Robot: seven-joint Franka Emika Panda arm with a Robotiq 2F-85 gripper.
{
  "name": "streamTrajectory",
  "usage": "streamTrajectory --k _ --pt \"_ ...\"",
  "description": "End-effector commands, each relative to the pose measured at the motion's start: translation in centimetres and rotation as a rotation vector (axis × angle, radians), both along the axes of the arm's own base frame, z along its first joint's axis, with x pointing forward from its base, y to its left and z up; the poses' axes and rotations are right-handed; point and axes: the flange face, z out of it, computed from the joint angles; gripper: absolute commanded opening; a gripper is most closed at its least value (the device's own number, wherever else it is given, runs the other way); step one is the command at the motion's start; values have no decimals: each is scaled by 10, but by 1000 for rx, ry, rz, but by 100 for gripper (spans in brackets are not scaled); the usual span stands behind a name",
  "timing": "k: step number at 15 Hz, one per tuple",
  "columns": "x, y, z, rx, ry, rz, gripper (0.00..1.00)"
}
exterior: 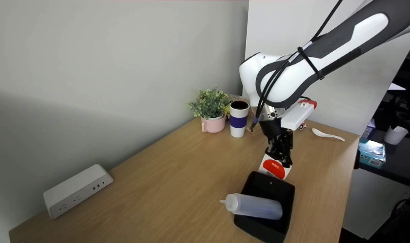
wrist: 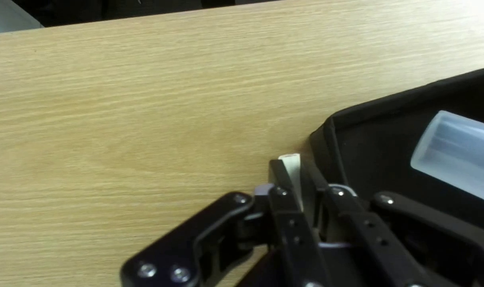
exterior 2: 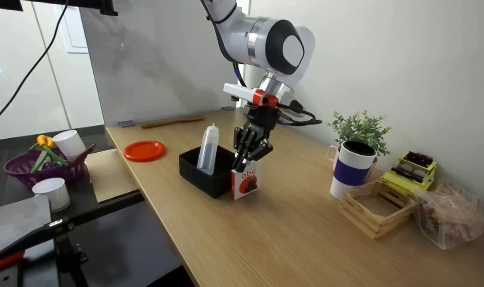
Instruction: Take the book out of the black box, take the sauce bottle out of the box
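The book (exterior: pixel 274 167), white with a red-orange circle, stands upright outside the black box (exterior: pixel 291 202), right beside its end wall; the book also shows in an exterior view (exterior 2: pixel 250 181). My gripper (exterior 2: pixel 239 164) reaches down at a slant to the book's upper corner. In the wrist view the book's white edge (wrist: pixel 292 167) lies between the fingertips (wrist: pixel 294 169), which appear closed on it; the contact is partly in shadow. The sauce bottle (exterior: pixel 255 206) leans inside the box, its nozzle end over the rim; it also shows in an exterior view (exterior 2: pixel 208 149).
A cup with a blue band (exterior: pixel 239 118) and a potted plant (exterior: pixel 210 104) stand by the wall. A wooden crate (exterior 2: pixel 375 209) and a bag (exterior 2: pixel 451 215) lie nearby. A red plate (exterior 2: pixel 144 150), white spoon (exterior: pixel 327 134) and long white device (exterior: pixel 78 190) also lie on the table.
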Motion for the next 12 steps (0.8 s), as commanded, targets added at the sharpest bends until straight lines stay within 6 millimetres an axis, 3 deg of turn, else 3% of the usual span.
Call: streamTrajectory --k 1,5,6,8,12 --pt "0 -1 4 -34 -4 -50 3" --pt "1 2 4 -61 1 -87 3" --pt "2 2 4 -61 4 -92 36" --pt "2 3 3 -63 6 -98 45" --pt "3 3 5 -57 4 -97 73"
